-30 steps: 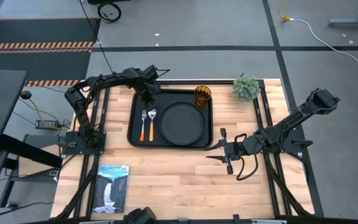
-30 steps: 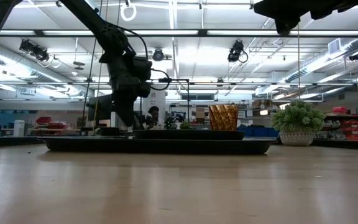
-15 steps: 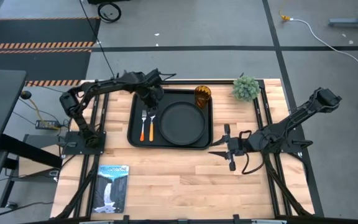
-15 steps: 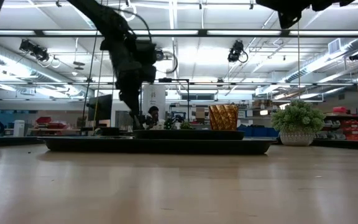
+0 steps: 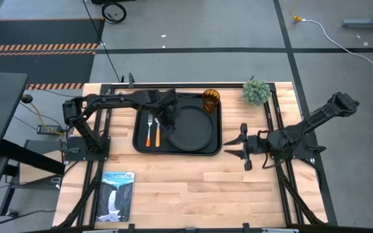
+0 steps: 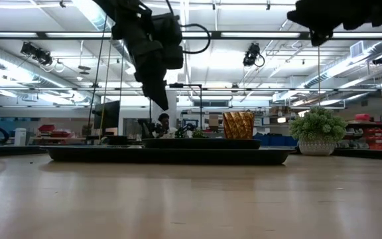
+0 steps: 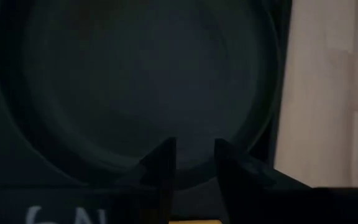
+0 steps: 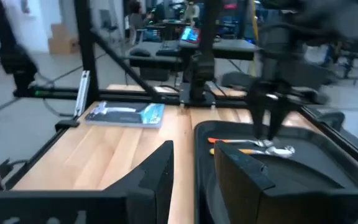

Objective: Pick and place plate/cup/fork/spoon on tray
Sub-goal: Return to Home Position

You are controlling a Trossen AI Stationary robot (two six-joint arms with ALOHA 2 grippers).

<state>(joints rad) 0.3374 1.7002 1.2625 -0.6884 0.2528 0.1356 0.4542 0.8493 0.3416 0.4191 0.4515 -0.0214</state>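
Now my left gripper hangs over the plate on the tray, fingers a little apart, holding nothing. Fork, spoon and cup sit there too. Fork looks light, slippery; grab its handle

tray black | plate matte black | cup amber, ribbed

A potted plant and a booklet lie well apart.
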